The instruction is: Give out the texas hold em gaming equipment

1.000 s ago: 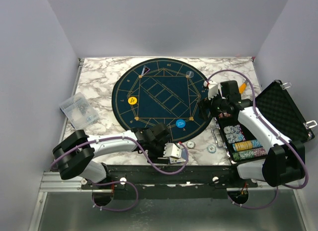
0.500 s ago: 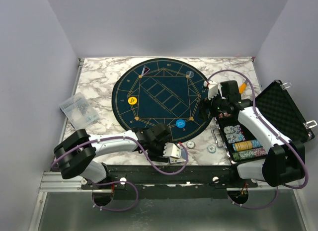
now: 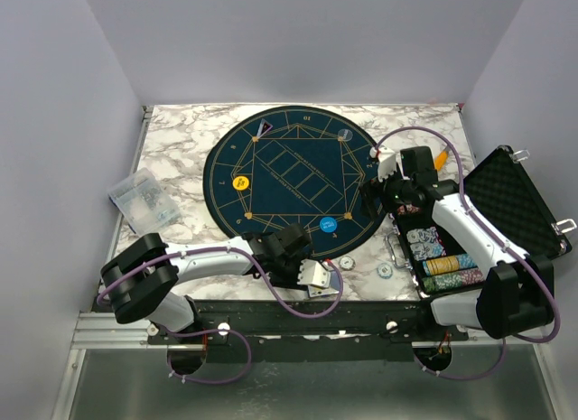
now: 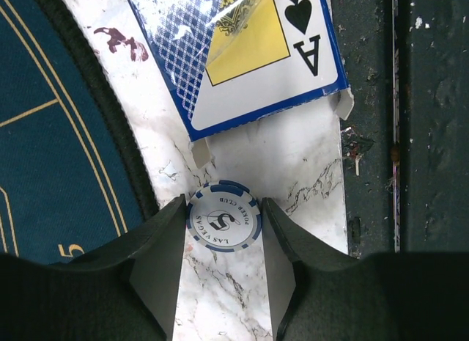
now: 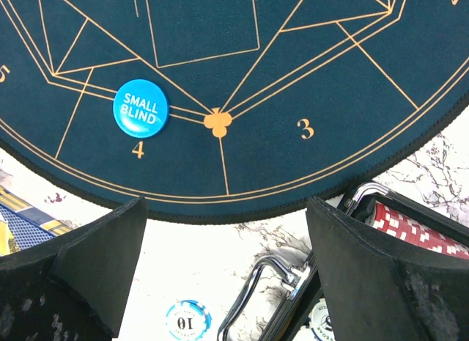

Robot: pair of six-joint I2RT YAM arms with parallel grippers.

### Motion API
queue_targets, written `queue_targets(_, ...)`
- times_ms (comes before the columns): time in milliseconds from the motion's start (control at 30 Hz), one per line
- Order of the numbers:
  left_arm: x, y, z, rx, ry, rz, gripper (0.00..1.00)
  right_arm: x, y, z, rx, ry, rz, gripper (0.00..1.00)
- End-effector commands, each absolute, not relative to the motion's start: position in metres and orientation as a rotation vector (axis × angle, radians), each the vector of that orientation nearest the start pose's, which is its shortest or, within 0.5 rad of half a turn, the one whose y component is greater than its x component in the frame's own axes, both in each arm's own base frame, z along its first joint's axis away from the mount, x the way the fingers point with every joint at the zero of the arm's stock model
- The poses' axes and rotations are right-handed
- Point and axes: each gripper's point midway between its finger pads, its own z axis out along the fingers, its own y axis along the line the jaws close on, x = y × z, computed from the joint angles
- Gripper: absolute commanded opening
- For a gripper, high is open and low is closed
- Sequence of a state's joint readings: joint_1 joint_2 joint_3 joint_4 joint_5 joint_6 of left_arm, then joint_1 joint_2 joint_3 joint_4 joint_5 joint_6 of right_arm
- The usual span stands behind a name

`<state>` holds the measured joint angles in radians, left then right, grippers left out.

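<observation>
Poker chip (image 4: 223, 218), white with a blue-blocked rim and printed "LAS VEGAS POKER CLUB" around a 5, lies flat on the marble tabletop (image 4: 293, 165) at the bottom centre of the left wrist view. The left gripper (image 4: 223, 206) is closed against the chip's two opposite edges. Just above it in that frame lies one blue card box (image 4: 249, 55) with its flap open, showing an ace of spades and a yellow patch.

In the top view a second chip (image 3: 346, 264) and a third chip (image 3: 385, 271) rest loose on the marble, lower centre. The right wrist view shows a chip marked 10 (image 5: 183, 323) at its bottom edge.

Beyond them, one round dark felt mat (image 3: 289, 181) with gold lines and seat numbers carries three discs. A blue disc (image 5: 141, 108) reading "SMALL BLIND" sits by the 4, a yellow disc (image 3: 240, 182) lies at centre left, and a pale disc (image 3: 344, 135) lies at upper right.

The right gripper (image 5: 226, 209) hangs over the mat's edge with its fingers wide apart and nothing between them.

At the right of the top view, one open black case (image 3: 510, 203) holds rows of chips on edge (image 3: 449, 264). A clear bag (image 3: 140, 199) lies at the left.
</observation>
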<state>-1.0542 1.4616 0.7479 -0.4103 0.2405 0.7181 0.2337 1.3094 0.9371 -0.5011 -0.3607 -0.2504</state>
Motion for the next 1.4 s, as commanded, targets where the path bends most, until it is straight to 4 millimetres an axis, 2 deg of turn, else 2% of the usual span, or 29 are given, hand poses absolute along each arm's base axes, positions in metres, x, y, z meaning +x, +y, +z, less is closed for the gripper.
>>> queue_targets(0,0.13,-0.263,0.021,-2.76,-2.107,0.557,0.41,0.304,0.127,0.118,-0.725,2.315,0.455,0.93)
queue_targets(433,0.121,-0.265,0.042,-2.769,-2.101,0.65,0.39,0.304,0.127,0.118,-0.724,2.319,0.456,0.93)
queue_targets(800,0.131,-0.268,0.048,-2.775,-2.132,0.632,0.36,0.304,0.126,0.117,-0.724,2.322,0.448,0.93)
queue_targets(933,0.15,-0.269,0.054,-2.75,-2.204,0.623,0.35,0.305,0.126,0.118,-0.72,2.319,0.448,0.93)
queue_targets(1067,0.179,-0.273,0.061,-2.711,-2.303,0.601,0.35,0.306,0.125,0.117,-0.712,2.322,0.437,0.93)
queue_targets(1267,0.222,-0.277,0.058,-2.615,-2.436,0.529,0.35,0.306,0.123,0.117,-0.709,2.323,0.427,0.93)
queue_targets(1367,0.237,-0.277,0.054,-2.575,-2.478,0.498,0.4,0.306,0.123,0.116,-0.707,2.325,0.424,0.93)
